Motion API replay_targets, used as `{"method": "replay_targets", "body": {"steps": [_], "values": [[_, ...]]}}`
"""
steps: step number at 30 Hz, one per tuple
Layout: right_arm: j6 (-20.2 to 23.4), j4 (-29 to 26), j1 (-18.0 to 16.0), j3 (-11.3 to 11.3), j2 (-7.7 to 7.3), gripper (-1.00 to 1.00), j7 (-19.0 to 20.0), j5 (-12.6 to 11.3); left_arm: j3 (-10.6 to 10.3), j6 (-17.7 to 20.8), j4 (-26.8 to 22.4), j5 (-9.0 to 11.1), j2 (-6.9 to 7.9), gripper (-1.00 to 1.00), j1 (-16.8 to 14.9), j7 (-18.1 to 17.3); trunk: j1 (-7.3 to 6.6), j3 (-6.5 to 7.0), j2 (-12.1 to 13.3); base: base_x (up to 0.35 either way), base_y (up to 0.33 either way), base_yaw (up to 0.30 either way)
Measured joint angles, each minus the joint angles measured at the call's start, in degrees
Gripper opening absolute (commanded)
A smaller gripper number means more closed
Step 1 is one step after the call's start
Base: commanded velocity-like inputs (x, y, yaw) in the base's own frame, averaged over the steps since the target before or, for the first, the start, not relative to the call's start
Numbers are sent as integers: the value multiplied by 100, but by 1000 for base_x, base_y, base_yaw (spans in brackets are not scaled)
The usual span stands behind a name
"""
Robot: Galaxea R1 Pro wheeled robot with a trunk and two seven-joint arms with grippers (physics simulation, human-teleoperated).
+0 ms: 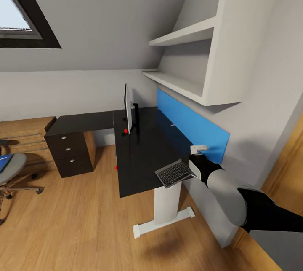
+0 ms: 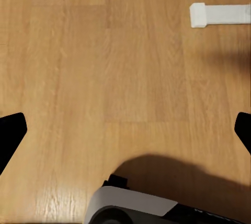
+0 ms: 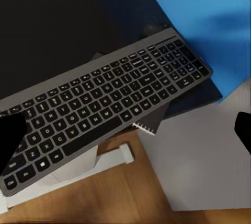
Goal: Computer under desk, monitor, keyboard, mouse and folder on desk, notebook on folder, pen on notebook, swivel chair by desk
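Keyboard (image 1: 174,173): black keys in a dark grey frame, at the tabletop's near corner, lying at an angle with one end past the edge; not held, under the open right hand; in the right wrist view (image 3: 104,104) it runs slantwise over the black top and out over the floor
Right hand (image 1: 194,163): black, on a grey and black arm reaching in from the lower right; its fingers are wide apart over the keyboard, so it is holding nothing; in the right wrist view two dark fingertips (image 3: 10,140) show at the picture's sides
Tabletop (image 1: 141,153): black, L-shaped, on a white leg with a flat white foot (image 1: 164,220); one wing runs to a dark drawer unit (image 1: 71,153) with three round silver knobs
Monitor (image 1: 128,108): thin, seen edge-on, upright on its black stand at the back of the tabletop, a red dot low on it; well apart from the keyboard
Blue panel (image 1: 191,125): long, on the wall along the tabletop's far side, just beside the keyboard
Chair (image 1: 10,170): grey seat on a metal star base, at the left edge, well apart from the tabletop
Folder (image 1: 3,162): blue, lying on the chair seat, mostly cut off
Shelves (image 1: 185,35): white, on the wall above the panel
Left hand (image 2: 125,130): dark fingertips (image 2: 10,135) wide apart, holding nothing, above wood plank floor (image 2: 78,78)
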Motion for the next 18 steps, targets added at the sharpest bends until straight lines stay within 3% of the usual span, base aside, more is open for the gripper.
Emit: {"method": "replay_targets", "body": {"steps": [10,18], "values": [[4,22,69,0,-16,100,7,15,-3,-7,0,-11,3,100,0,-6,0,-54,0,4,0,198],[25,35,87,4,-19,100,19,17,-3,-8,1,-7,3,100,-1,-2,-3,-73,-1,267,0,35]]}}
